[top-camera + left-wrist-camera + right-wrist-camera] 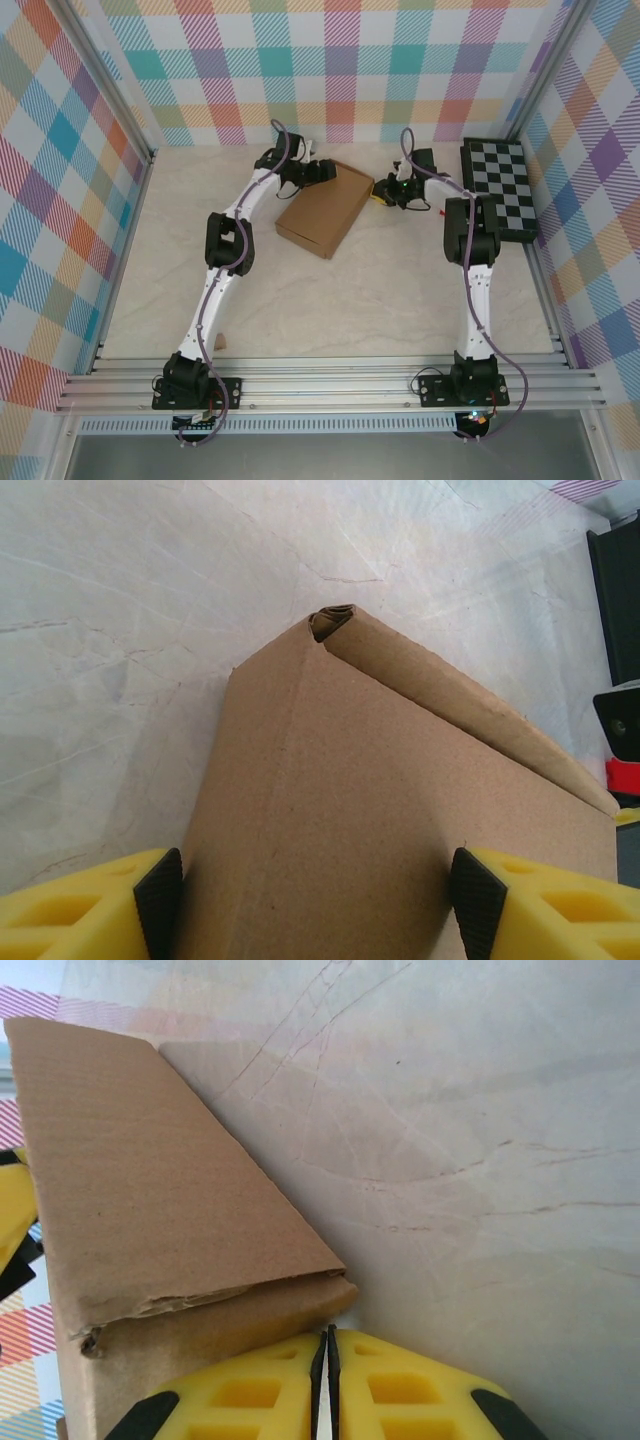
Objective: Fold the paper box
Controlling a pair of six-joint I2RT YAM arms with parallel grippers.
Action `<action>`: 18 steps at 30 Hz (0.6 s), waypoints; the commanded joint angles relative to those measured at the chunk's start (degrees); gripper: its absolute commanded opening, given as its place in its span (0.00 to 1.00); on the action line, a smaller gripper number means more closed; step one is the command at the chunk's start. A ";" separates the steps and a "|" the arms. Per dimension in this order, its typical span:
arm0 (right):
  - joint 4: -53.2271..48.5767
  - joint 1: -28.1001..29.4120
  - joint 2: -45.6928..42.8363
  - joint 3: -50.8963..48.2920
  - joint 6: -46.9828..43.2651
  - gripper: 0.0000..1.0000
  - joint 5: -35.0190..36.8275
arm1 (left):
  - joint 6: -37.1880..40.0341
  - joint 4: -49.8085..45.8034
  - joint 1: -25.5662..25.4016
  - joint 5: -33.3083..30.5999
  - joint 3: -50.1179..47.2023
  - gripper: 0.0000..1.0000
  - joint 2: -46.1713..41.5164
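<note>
Left tool (315, 905): spread wide over top of paper box (330, 800), gripping nothing. Right tool (327, 1350): fingers pressed together, empty, tips just beside box corner. Paper box: closed up, flat on tabletop (380, 300), between both tools, at far middle. Checkered board (505, 190) apart, on right.

Bright, even, diffuse light fills all three views. Shadows stay soft: the paper box (325, 209) casts only a thin one on the pale counter (400, 300). Wrist views soften near the lens and wash out at far corners.
</note>
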 commanded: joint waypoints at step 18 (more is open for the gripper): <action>-4.98 3.23 -19.66 -18.45 2.23 0.19 9.22 | 1.52 -17.20 0.99 -5.10 -3.93 0.77 -6.11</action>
